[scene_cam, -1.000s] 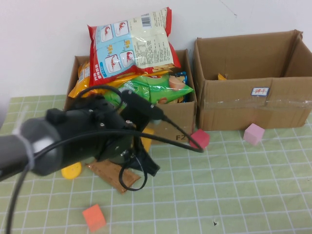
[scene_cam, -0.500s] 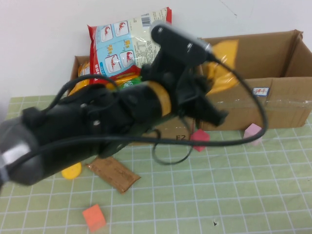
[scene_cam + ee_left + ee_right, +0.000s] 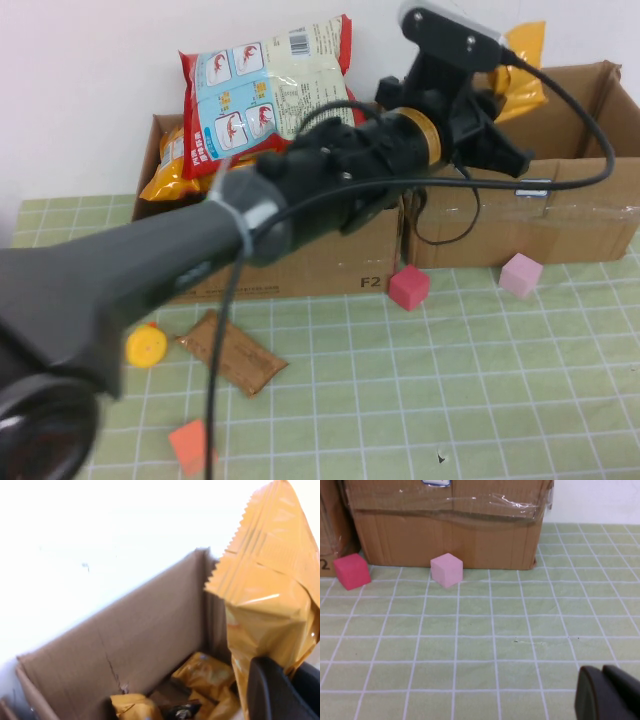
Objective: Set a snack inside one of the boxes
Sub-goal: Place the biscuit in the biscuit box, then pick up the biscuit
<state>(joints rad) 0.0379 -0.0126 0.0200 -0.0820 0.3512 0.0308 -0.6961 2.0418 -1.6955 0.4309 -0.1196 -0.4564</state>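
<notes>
My left gripper (image 3: pixel 508 118) is shut on an orange snack packet (image 3: pixel 524 62) and holds it above the back of the right cardboard box (image 3: pixel 560 215). In the left wrist view the packet (image 3: pixel 272 595) hangs from the gripper (image 3: pixel 290 682) over the box's inside (image 3: pixel 145 640), where several orange packets (image 3: pixel 200 672) lie. The left box (image 3: pixel 330 262) is heaped with snack bags, a big red and blue one (image 3: pixel 268 88) on top. My right gripper (image 3: pixel 610 692) is shut and empty, well above the green mat; it is not in the high view.
A brown flat packet (image 3: pixel 232 352), a yellow disc (image 3: pixel 146 346) and an orange cube (image 3: pixel 190 445) lie on the mat at front left. A red cube (image 3: pixel 408 287) and a pink cube (image 3: pixel 520 274) sit before the boxes, also in the right wrist view (image 3: pixel 352 570), (image 3: pixel 446 569).
My left arm has swung up and to the right, carrying the orange packet from in front of the left box to over the right box.
</notes>
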